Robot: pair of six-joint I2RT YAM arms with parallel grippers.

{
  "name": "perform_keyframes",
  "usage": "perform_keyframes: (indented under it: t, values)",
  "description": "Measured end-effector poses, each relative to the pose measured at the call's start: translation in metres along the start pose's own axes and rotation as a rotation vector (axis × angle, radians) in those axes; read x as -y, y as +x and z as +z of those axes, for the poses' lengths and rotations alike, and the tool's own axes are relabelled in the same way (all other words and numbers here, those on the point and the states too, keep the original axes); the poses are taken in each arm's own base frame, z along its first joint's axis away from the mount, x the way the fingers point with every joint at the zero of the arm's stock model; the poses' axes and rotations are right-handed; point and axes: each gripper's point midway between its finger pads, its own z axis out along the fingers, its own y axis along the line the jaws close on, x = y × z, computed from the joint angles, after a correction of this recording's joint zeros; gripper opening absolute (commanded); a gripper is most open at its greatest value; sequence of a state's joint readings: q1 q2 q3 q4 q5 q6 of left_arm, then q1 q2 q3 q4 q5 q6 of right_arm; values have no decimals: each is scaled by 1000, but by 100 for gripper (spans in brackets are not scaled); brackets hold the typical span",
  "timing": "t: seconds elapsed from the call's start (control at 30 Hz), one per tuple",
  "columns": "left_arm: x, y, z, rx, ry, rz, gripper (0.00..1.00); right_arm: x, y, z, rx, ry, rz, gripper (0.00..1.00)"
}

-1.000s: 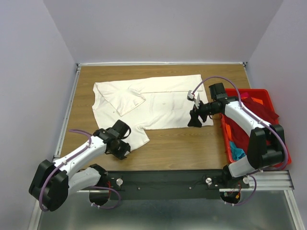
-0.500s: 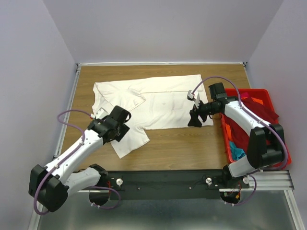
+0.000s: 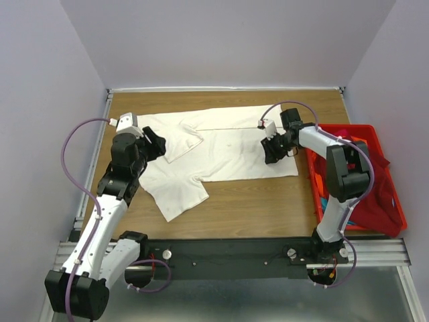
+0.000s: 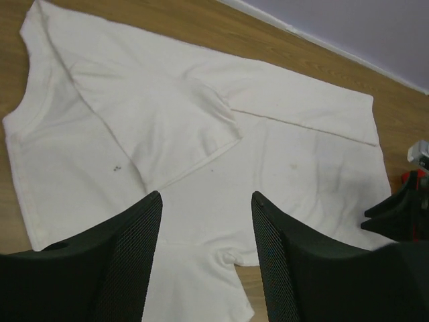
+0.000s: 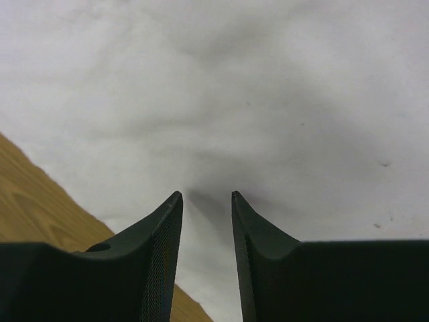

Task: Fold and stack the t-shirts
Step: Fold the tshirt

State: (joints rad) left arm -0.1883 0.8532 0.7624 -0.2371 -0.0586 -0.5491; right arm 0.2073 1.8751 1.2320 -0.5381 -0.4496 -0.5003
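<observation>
A cream-white t-shirt [image 3: 228, 144] lies spread on the wooden table, its left sleeve [image 3: 175, 137] folded inward over the body. It fills the left wrist view [image 4: 201, 121]. My left gripper [image 3: 157, 143] hovers open and empty over the shirt's left part; its jaws [image 4: 206, 201] stand wide apart above the cloth. My right gripper [image 3: 271, 151] is low over the shirt's right side. Its fingertips [image 5: 175, 200] stand a little apart at flat cloth [image 5: 268, 100], holding nothing. A dark red shirt [image 3: 377, 194] lies in the crate.
A red plastic crate [image 3: 348, 127] stands at the table's right edge, with cloth hanging over its right rim. The right arm's forearm [image 3: 338, 168] crosses the crate's left side. Bare wood [image 3: 255, 201] lies in front of the shirt. The right gripper shows in the left wrist view [image 4: 402, 208].
My left arm has swung from the near sleeve up and away to the shirt's left side. The right gripper has shifted slightly farther back over the shirt's right side.
</observation>
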Motion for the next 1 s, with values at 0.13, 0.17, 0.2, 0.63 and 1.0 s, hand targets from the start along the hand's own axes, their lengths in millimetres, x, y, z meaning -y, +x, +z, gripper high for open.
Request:
perform_keyframes:
  t: [0.13, 0.17, 0.2, 0.63, 1.0]
  values:
    - [8, 1, 12, -20, 69, 134, 66, 14, 3, 7, -40, 41, 18, 28]
    - [9, 0, 15, -22, 76, 155, 66, 17, 1, 8, -44, 49, 21, 28]
    - [9, 0, 16, -22, 81, 173, 66, 23, -3, 10, -50, 62, 25, 27]
    - [23, -45, 10, 98, 123, 310, 81, 91, -45, 19, -73, 270, 26, 33]
    - [37, -46, 6, 103, 227, 404, 82, 32, -47, -2, -64, 75, -196, 61]
